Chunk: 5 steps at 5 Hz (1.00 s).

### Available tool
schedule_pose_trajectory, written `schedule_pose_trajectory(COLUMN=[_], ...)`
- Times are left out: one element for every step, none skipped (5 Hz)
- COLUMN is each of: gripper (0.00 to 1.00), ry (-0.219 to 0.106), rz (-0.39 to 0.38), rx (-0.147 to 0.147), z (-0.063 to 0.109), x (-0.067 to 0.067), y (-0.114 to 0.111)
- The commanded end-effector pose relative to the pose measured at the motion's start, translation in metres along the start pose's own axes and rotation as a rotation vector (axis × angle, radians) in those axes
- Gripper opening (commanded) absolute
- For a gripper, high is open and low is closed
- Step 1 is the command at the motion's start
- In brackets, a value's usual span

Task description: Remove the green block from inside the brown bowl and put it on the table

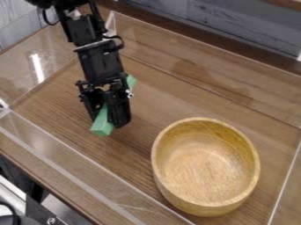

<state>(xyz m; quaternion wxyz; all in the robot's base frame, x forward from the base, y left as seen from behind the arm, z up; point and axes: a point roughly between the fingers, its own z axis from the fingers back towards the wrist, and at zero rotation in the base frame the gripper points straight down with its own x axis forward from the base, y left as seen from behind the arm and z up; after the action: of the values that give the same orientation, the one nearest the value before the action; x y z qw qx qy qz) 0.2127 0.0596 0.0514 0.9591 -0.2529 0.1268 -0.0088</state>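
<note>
Gripper: from my camera, I see the black gripper closed on the green block, its jaws wrapped around the block's middle.
Green block: it sits crosswise in my grip, one end poking out below toward the near side, the other showing behind the jaws at upper right; I can't tell whether it touches the wooden table.
Brown bowl: the round bowl lies to the picture's right of my gripper, apart from it, with no block inside.
Arm: my black arm reaches down from the upper left, fingers low.
</note>
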Motion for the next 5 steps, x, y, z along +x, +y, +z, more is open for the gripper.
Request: schedule_pose_trajectory(gripper=[0.0, 0.0, 0.0, 0.0, 0.0], ry=[-0.026, -0.012, 0.004, 0.02, 0.037], rz=[-0.006, -0.002, 0.002, 0.005, 0.006], rx=[0.012, 0.007, 0.003, -0.001, -0.004], z=[0.011, 0.01, 0.0089, 0.0081, 0.0075], x=[0.0048, 0.005, 0.0051, 0.0047, 0.0043], y=[0.0007, 0.0002, -0.0004, -0.0016, -0.003])
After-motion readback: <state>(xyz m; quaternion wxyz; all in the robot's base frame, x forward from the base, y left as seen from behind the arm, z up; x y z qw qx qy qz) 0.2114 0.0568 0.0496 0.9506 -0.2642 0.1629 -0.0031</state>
